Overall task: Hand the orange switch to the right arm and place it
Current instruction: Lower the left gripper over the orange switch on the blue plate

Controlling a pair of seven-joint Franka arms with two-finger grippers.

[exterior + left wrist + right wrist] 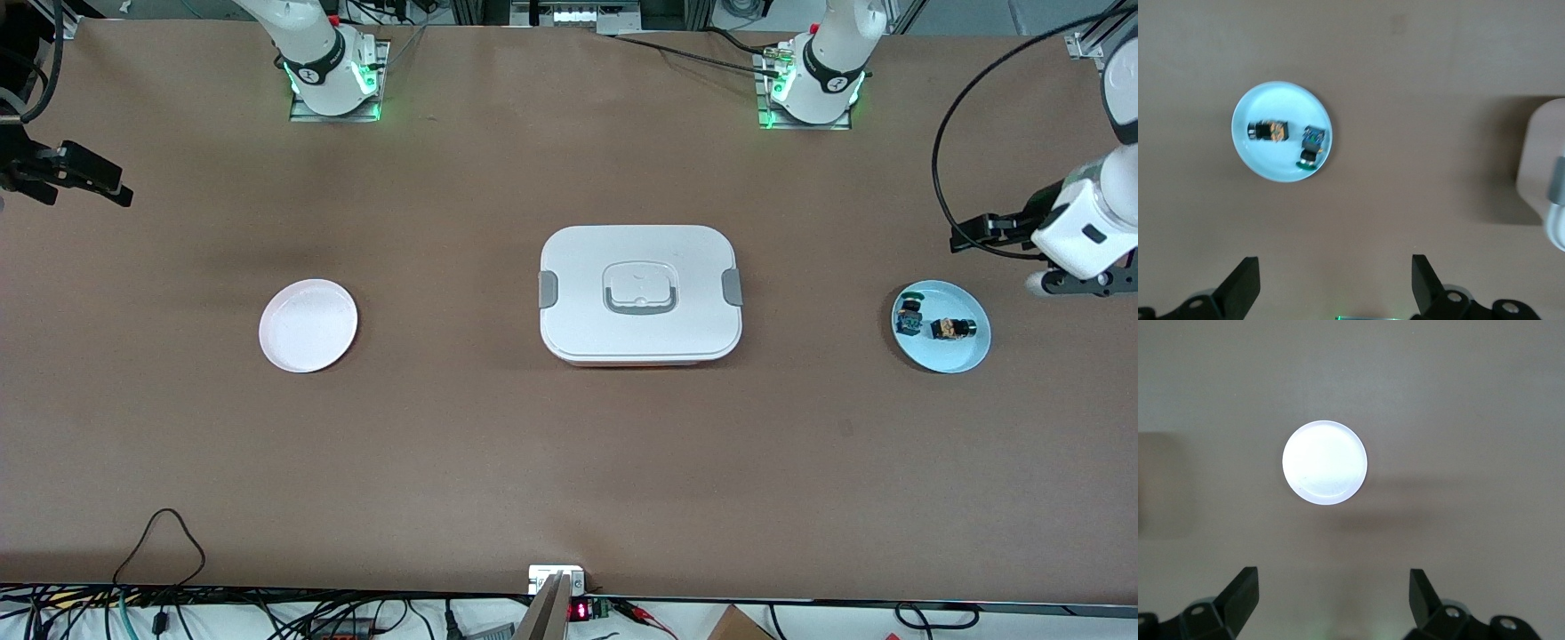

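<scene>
The left gripper [1331, 287], jaws spread wide and empty, hangs over bare table beside the blue plate [965, 358] where the orange switch [951, 329] lies on its side, close to the green-capped switch [909, 316]. It should centre over the orange switch alone (its neighbour crowds it) and pinch the black body. The right gripper [1331, 607], jaws also spread, waits high near the white plate [308, 325].

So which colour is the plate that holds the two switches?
Light blue; the plate shows best in the left wrist view.
</scene>
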